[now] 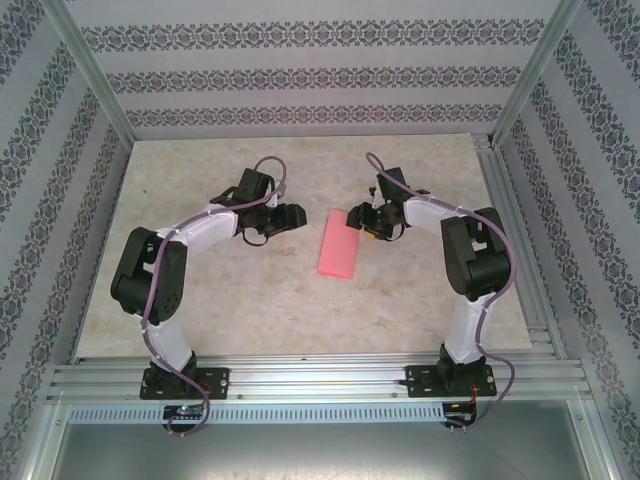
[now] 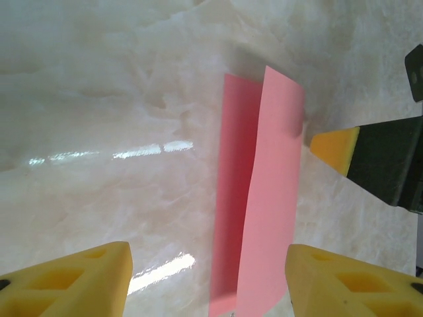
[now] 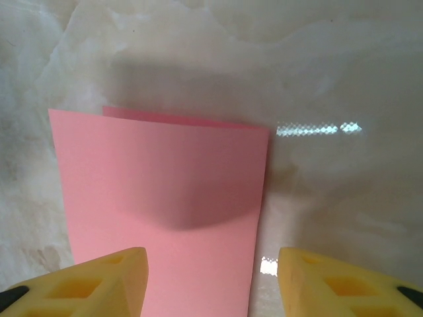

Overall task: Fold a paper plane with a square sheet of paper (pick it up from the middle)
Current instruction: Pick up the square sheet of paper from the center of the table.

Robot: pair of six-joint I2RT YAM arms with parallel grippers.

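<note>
The top camera overlooked the table (image 1: 300,320) from its near edge; both wrist cameras closely faced the folded pink sheet (image 1: 337,243).

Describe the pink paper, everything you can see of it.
The paper is thin, matte and pink-red, folded in half into a long rectangle. It lies near the middle of the table. Its top layer sits slightly offset, leaving a strip of the lower layer showing. The open right gripper is at its far end; whether it touches the sheet cannot be told.
</note>
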